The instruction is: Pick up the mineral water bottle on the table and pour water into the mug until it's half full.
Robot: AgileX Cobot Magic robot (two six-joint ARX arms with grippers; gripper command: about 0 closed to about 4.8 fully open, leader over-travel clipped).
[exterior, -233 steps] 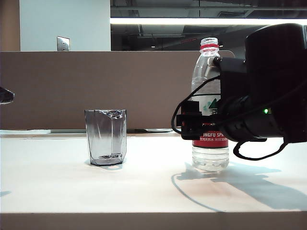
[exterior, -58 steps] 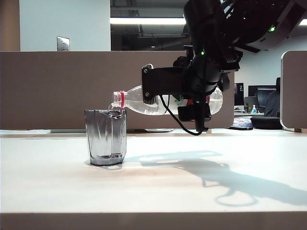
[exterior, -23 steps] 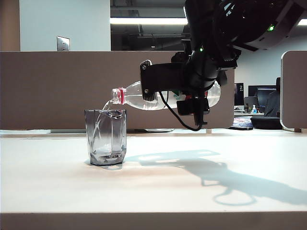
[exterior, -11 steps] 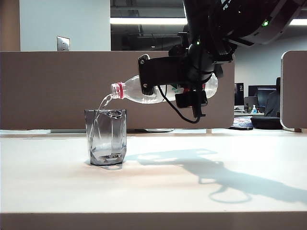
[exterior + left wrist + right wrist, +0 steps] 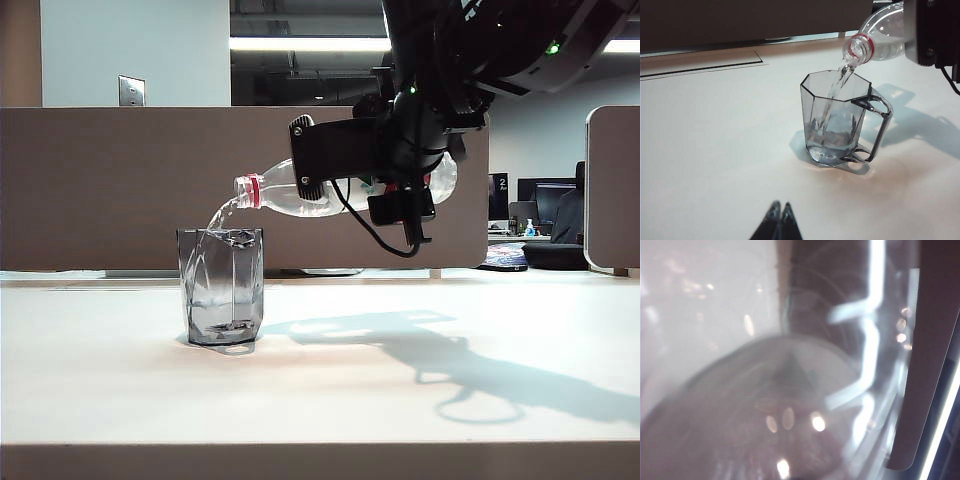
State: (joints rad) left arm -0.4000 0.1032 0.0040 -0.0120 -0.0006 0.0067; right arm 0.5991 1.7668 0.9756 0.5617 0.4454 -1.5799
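The mineral water bottle [image 5: 275,195] lies nearly level in the air, its red-ringed mouth pointing left and a little down over the mug [image 5: 221,285]. My right gripper [image 5: 302,158] is shut on the bottle's body. A thin stream of water [image 5: 837,87] runs from the mouth into the smoky-grey faceted mug [image 5: 840,120], which has a side handle [image 5: 881,122] and a shallow pool of water [image 5: 832,140]. The blurred clear bottle [image 5: 790,390] fills the right wrist view. My left gripper [image 5: 780,207] hovers over the white table [image 5: 400,400], well short of the mug, shut and empty.
A brown partition [image 5: 120,180] runs behind the table, and a brown panel [image 5: 612,190] stands at the far right. The tan front edge [image 5: 320,462] is close to the camera. A dark groove [image 5: 700,67] crosses the tabletop's back.
The bottle has risen slightly with my right gripper, its mouth now a little higher above the rim. Water keeps streaming into the mug and the pool has grown a little.
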